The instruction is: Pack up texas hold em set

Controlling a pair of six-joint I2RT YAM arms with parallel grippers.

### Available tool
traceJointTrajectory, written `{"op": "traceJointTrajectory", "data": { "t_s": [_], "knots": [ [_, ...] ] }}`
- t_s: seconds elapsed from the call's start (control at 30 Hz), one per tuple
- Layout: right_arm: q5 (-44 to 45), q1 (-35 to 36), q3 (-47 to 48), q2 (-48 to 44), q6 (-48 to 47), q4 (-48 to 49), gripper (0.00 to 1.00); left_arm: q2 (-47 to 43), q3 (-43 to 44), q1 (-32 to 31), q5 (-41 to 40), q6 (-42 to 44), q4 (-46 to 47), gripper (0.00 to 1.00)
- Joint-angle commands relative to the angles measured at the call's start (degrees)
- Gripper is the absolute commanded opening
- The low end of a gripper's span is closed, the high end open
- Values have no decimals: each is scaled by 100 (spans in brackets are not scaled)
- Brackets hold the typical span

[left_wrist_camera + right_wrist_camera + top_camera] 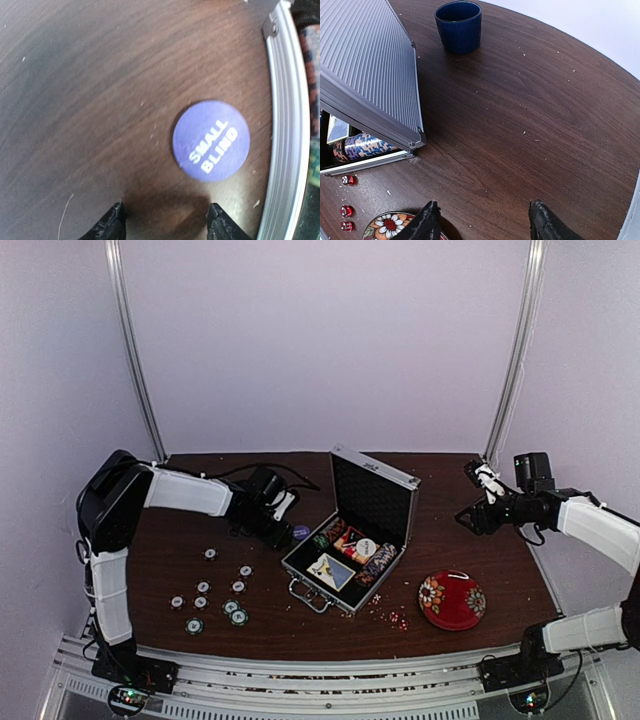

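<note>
Poker chips lie scattered flat on the table, well apart from the left pincer, on its near-left side toward the arm bases. That pincer hangs low over the wood with its fingers spread wide and nothing between them. Just ahead of its tips, not touching them, a purple disc printed "SMALL BLIND" lies flat. Just past the disc, farther from the tips, runs the silver rim of the briefcase.

The briefcase stands open, its black-lined lid tilted back. A blue-and-cream card deck box and chip rows sit in the tray. Small red dice lie on the table just outside its near right corner, with a red floral bowl near them.

Well to the right of all this, the right pincer is raised above the table, its tips parted and holding nothing. Ahead of it and to its left is the ribbed back of the lid. A dark blue mug stands upright far ahead. The dice and the bowl's rim lie beside its left tip.
</note>
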Motion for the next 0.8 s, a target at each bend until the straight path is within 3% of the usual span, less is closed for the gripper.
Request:
{"op": "traceJointTrajectory", "data": {
  "t_s": [0.0, 0.37, 0.57, 0.77],
  "knots": [
    [-134, -34, 119, 70, -48, -27, 60, -134, -14, 7, -213, 24, -810, 57],
    [-157, -34, 115, 24, -56, -52, 60, 143, 1031, 208, -57, -784, 86, 59],
    [-163, -34, 92, -34, -35, -73, 60, 1003, 2164, 214, 202, -661, -38, 58],
    [-141, -34, 70, -74, -30, -58, 60, 1489, 2482, 204, 367, -425, -90, 59]
  ]
}}
